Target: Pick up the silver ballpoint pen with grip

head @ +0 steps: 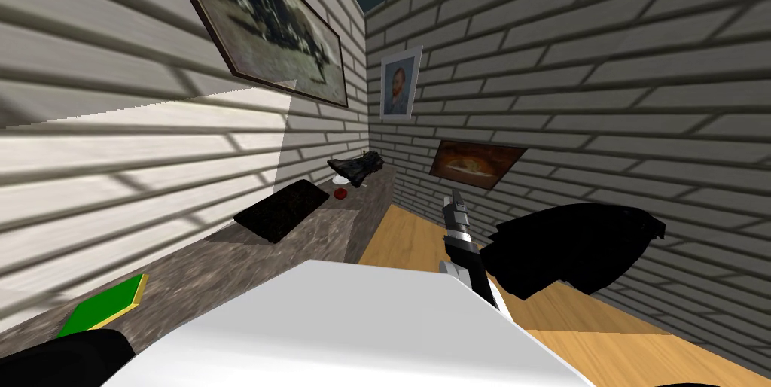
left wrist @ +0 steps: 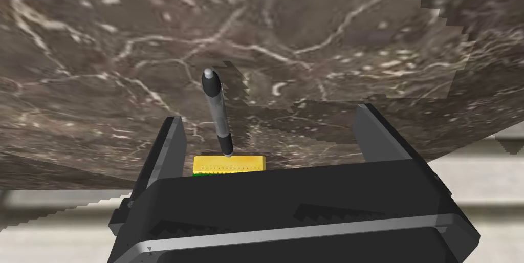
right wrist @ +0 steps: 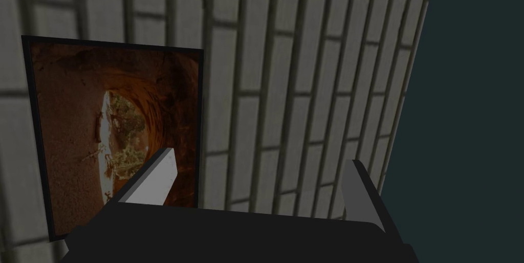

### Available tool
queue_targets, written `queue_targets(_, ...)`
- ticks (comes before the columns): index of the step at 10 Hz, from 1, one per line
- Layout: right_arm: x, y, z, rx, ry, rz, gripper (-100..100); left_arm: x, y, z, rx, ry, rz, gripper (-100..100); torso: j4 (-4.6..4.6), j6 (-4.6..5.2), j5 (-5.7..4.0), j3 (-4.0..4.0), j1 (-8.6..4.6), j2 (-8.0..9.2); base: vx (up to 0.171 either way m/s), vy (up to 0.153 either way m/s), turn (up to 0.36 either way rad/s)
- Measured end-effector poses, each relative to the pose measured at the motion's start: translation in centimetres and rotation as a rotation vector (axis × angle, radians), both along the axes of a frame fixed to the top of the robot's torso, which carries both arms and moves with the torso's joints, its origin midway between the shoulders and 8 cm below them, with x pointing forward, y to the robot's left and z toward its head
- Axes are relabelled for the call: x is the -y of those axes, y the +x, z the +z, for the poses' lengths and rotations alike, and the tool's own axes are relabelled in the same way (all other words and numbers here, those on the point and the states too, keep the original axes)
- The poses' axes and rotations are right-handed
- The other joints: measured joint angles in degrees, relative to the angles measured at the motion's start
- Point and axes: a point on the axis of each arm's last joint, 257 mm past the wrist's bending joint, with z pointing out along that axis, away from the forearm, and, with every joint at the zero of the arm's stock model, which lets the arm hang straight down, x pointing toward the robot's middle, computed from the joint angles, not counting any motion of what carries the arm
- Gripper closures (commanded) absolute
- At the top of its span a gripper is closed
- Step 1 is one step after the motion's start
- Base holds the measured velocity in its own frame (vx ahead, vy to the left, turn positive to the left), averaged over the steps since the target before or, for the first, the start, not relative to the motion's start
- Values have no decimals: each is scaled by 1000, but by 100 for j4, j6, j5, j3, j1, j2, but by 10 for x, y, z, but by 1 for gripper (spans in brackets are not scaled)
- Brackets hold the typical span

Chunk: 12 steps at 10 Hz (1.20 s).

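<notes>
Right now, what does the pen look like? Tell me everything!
The pen is slim, with a grey barrel, dark bands toward both ends and a rounded silver tip. It lies flat on the brown veined counter, one end by a yellow-edged book, between the fingers of the open left gripper, neither touching it.

The counter [head: 226, 254] runs along the left wall. On it, nearest, lies a book [head: 105, 303]; farther along a flat pad [head: 282, 209], then a small round thing [head: 339, 193], and at the far end a heap [head: 358, 166]. The pen [left wrist: 217, 114] lies on the counter, 1 end at the book's edge, between the 2 spread fingers of the left gripper [left wrist: 269, 116], touching neither. Right of the counter is floor [head: 406, 239], with a bulky shape [head: 572, 247] by the right wall.
</notes>
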Motion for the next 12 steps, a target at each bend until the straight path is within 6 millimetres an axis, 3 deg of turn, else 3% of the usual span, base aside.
queue_targets(8, 0, 0, 0, 0, 0, 0, 0, 0, -1, 0, 0, 0, -2, -100, 1, 1, 1, 2, 5, 4, -2, 2, -7)
queue_targets(12, 0, 0, 0, 0, 0, 0, 0, 6, -15, -16, -2, 3, 13, -100, 6, -1, 27, 10, 28, 15, -11, 11, -36)
